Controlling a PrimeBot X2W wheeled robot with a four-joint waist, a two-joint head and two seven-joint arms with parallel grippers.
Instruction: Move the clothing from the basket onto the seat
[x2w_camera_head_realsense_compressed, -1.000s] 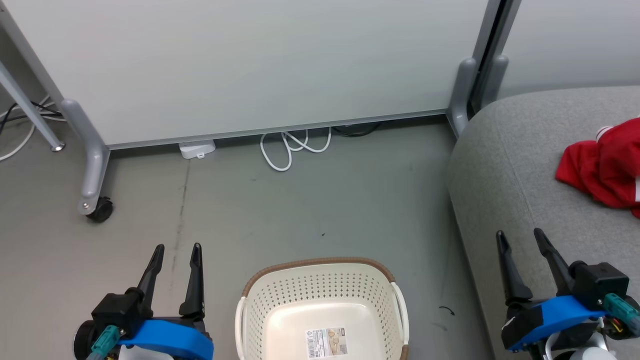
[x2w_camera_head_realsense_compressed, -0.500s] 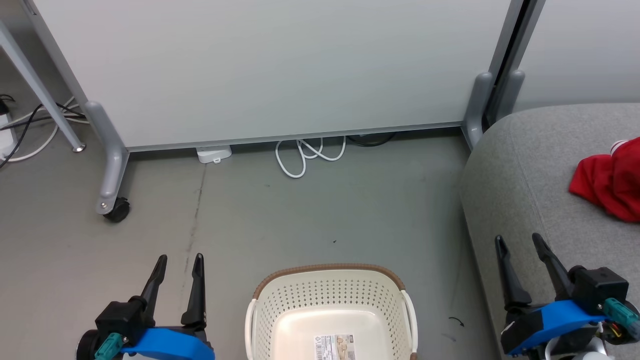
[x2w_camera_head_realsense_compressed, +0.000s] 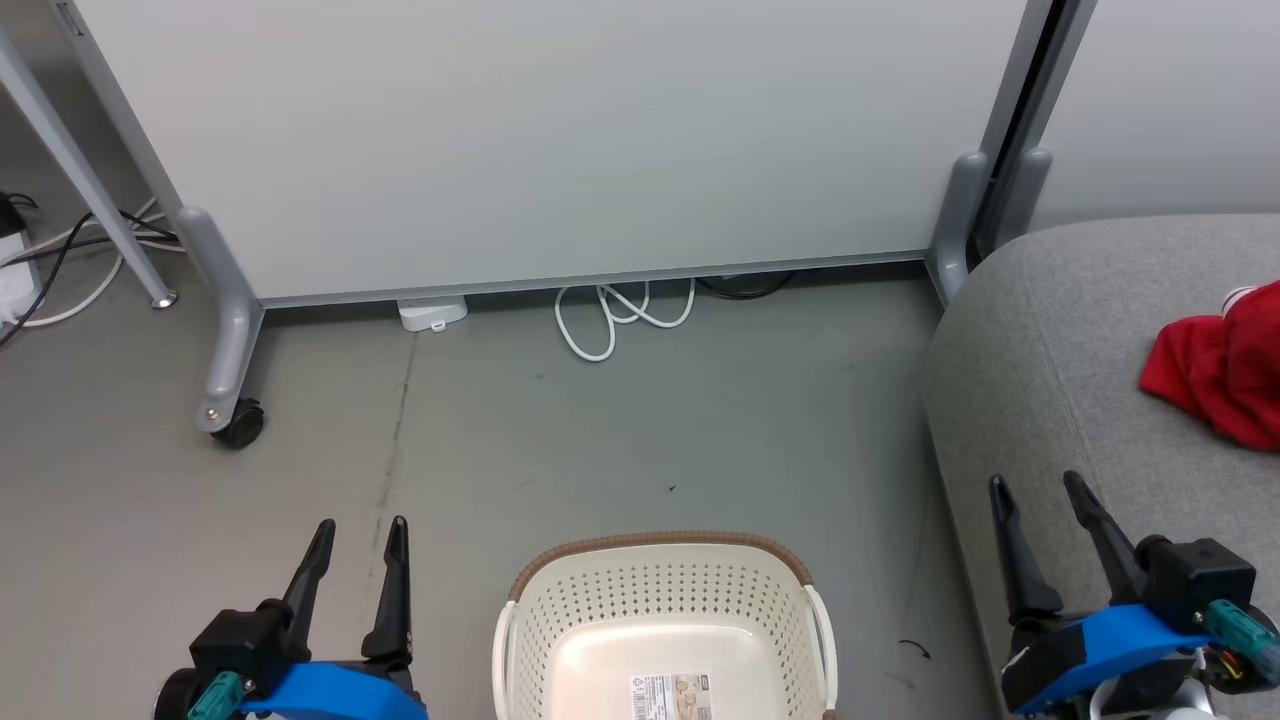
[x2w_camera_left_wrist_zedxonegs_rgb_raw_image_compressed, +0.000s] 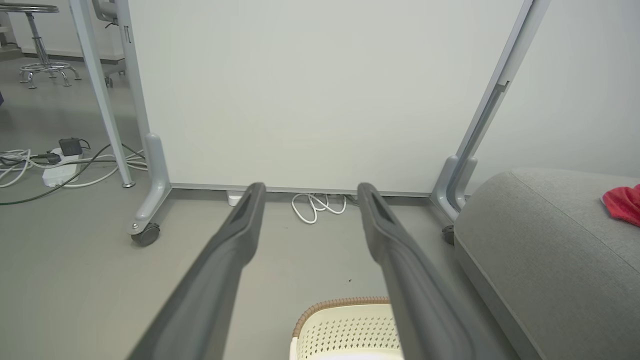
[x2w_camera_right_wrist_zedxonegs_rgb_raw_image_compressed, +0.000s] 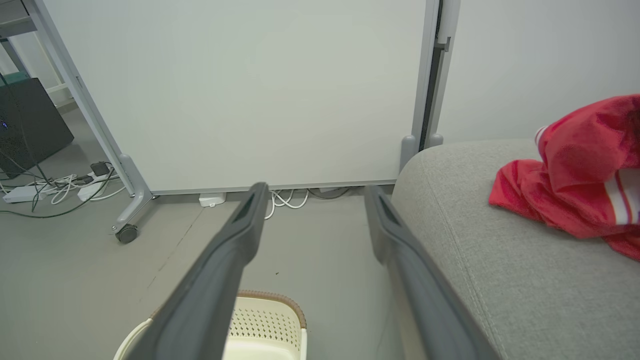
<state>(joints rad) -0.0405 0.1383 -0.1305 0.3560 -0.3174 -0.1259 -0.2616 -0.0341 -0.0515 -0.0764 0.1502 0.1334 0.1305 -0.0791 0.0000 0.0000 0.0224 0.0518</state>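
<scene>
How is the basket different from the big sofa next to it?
The basket is cream-white plastic full of little holes; the sofa is grey fabric. The basket is much smaller than the sofa. The part of the basket's bottom in view has a sticker and no clothes; the sofa has red clothing lying on it. Both have rounded edges and stand on the grey floor.

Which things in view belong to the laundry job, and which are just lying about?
Job: basket, red clothing lying on the sofa, open left gripper, open right gripper.
Lying about: coiled white cable, wheeled partition, power strip.
</scene>
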